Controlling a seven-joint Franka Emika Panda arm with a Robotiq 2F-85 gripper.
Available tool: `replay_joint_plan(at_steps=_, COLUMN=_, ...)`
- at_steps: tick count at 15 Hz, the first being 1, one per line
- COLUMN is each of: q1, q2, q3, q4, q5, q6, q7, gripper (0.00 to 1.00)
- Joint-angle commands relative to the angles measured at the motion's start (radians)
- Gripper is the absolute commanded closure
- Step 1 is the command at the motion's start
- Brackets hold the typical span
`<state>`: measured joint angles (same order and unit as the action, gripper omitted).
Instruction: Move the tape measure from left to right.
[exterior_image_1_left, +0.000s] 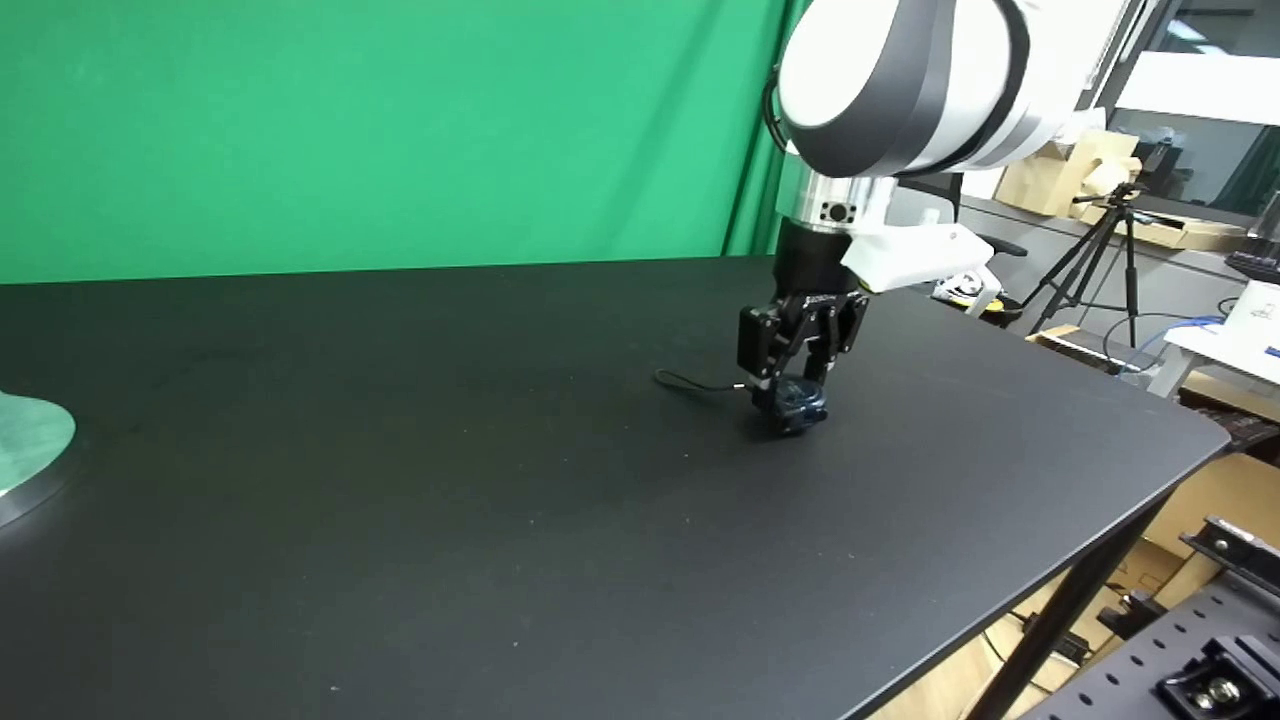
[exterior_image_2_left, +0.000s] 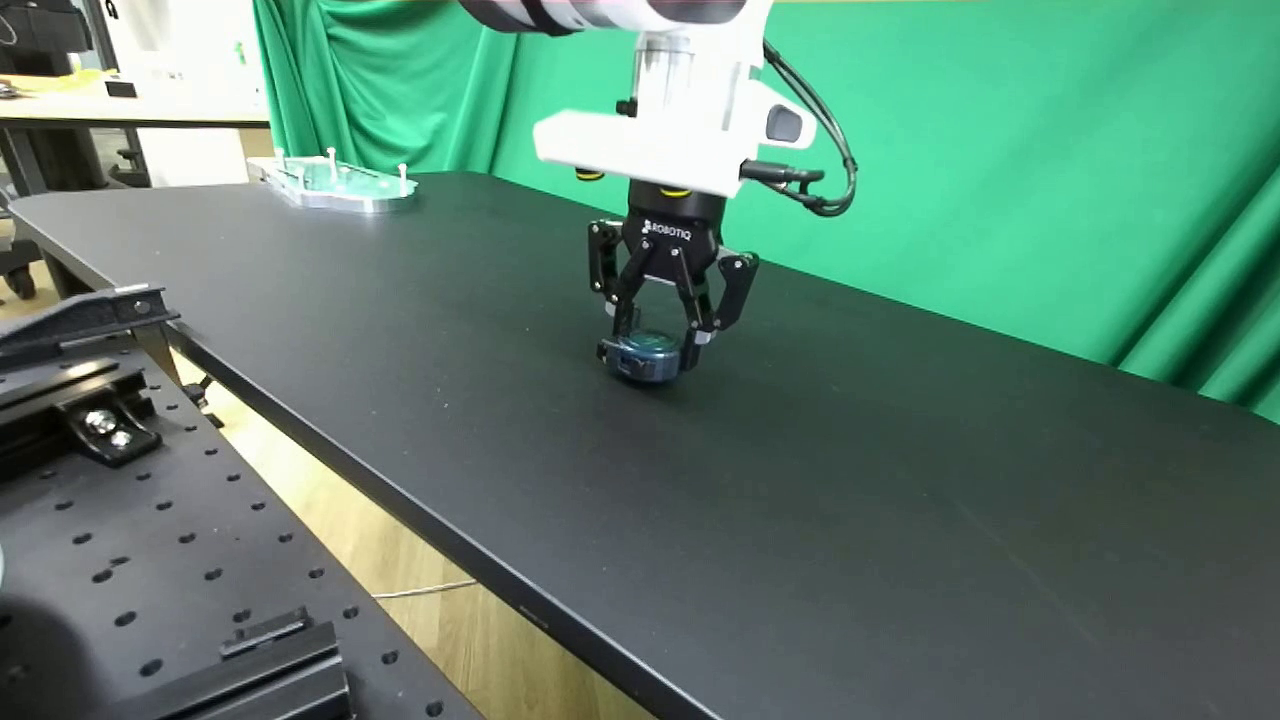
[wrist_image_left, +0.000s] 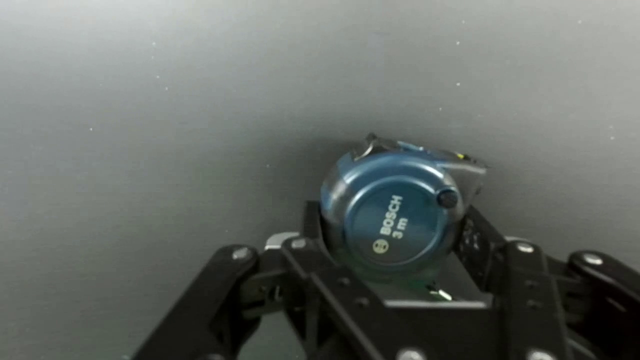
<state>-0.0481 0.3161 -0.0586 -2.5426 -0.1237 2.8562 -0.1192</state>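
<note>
The tape measure is a rounded dark blue case with BOSCH lettering in the wrist view (wrist_image_left: 395, 225). It also shows in both exterior views (exterior_image_1_left: 798, 405) (exterior_image_2_left: 645, 362). My gripper (exterior_image_1_left: 788, 385) points down, with one finger against each side of the case; it shows in an exterior view (exterior_image_2_left: 656, 342) and in the wrist view (wrist_image_left: 392, 220). The gripper is shut on the tape measure. The case is at or just above the table; I cannot tell whether it touches. A thin dark wrist strap (exterior_image_1_left: 690, 382) sticks out to the left of it.
The tape measure is over a black table (exterior_image_1_left: 450, 500). A pale green round disc (exterior_image_1_left: 30, 440) sits at the left edge in an exterior view. A clear greenish plate with pegs (exterior_image_2_left: 335, 188) lies at the table's far end. A perforated dark metal bench (exterior_image_2_left: 220, 560) stands beside the table.
</note>
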Motion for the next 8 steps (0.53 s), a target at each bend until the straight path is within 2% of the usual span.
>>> replay_joint_plan(at_steps=1, q1=-0.006, q2=0.036, q3=0.001, q4=0.031, q5=0.027, q6=0.025, q7=0.022, gripper=0.19)
replay_joint_plan(at_steps=2, q1=-0.005, q2=0.035, q3=0.0, q4=0.036, q5=0.03, q6=0.02, q7=0.025, gripper=0.08)
replay_joint_plan(at_steps=3, q1=-0.004, q2=0.037, q3=-0.001, q4=0.04, q5=0.035, q6=0.014, q7=0.028, gripper=0.02)
replay_joint_plan(at_steps=8, q1=0.021, q2=0.003, q3=-0.023, q4=0.037, q5=0.039, q6=-0.022, q7=0.069, gripper=0.0)
